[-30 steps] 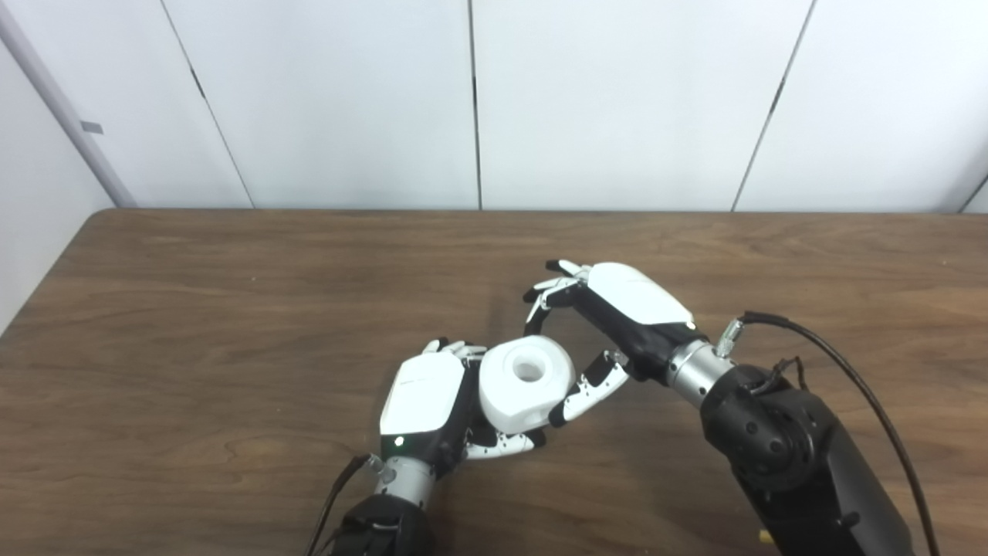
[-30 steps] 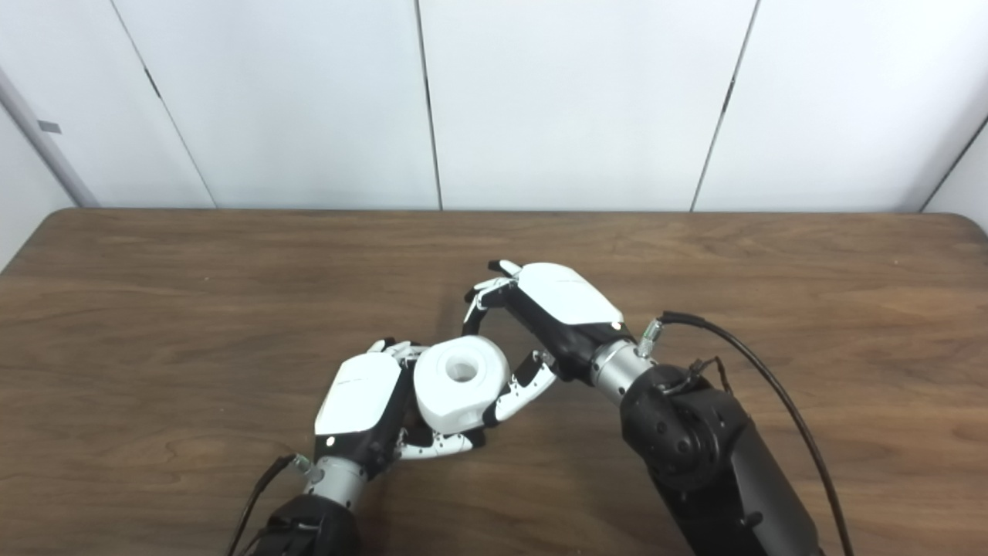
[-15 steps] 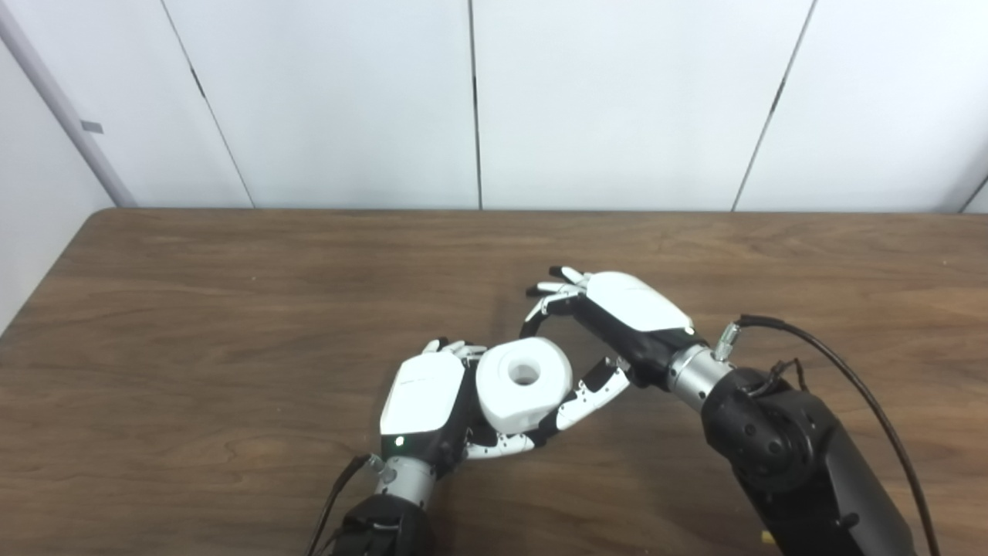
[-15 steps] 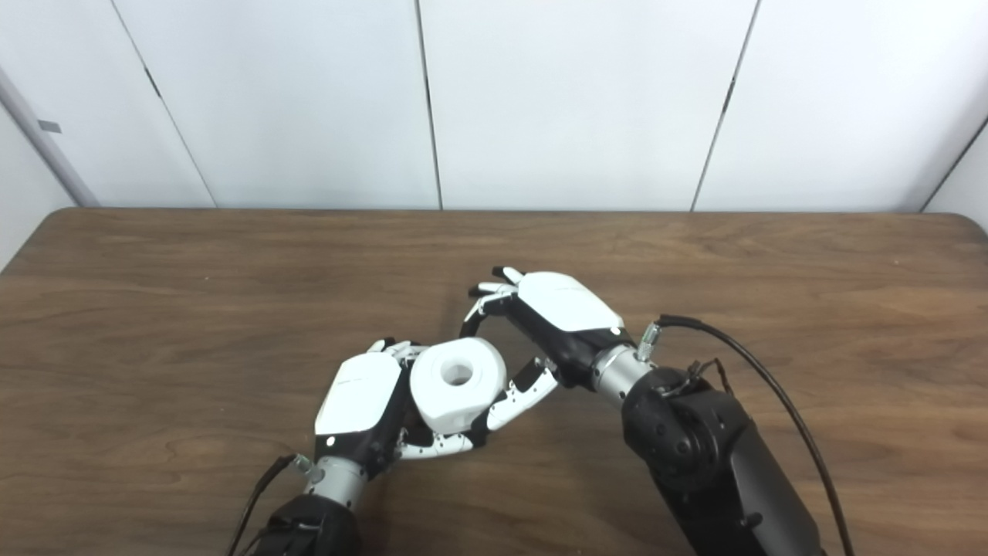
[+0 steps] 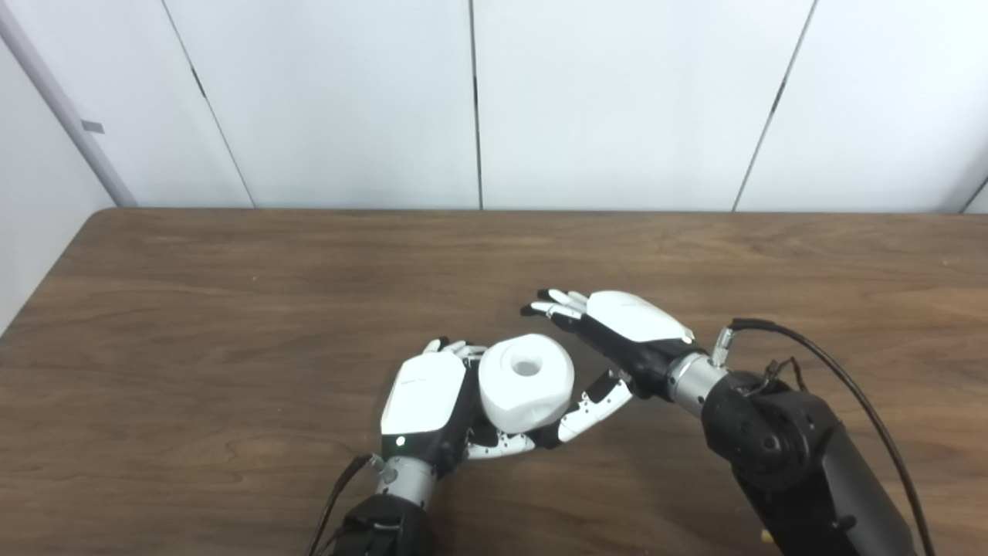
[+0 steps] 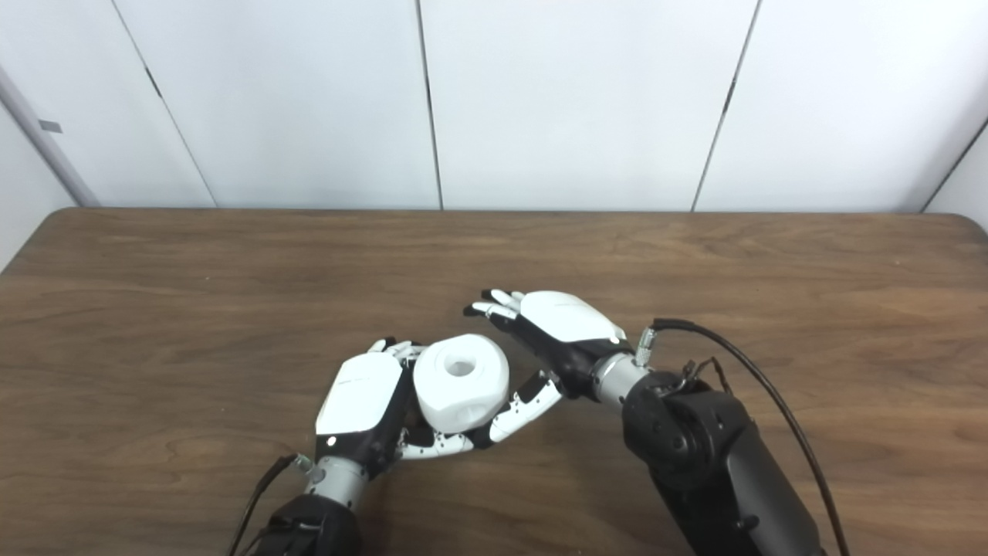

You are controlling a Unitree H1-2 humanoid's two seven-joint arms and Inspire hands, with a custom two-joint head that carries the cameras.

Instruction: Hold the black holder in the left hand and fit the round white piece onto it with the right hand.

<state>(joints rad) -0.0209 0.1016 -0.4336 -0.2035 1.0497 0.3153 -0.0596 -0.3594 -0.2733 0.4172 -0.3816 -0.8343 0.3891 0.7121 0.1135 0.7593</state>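
White piece in left hand, right hand open beside it.

Your left hand (image 5: 423,398) sits near table (image 5: 193,324) centre at 6 o'clock, fingers curled under and around the round white piece (image 5: 526,381), bore facing up. You cannot make out the black holder; it is hidden if present. Your right hand (image 5: 617,340) lies at 2 o'clock from the piece, fingers spread and holding nothing, thumb (image 5: 594,405) reaching under the piece's 4 o'clock edge; contact cannot be told.

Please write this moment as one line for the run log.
left hand: shut on round white piece | right hand: open, fingers apart beside piece | black holder: hidden | surface: wooden table
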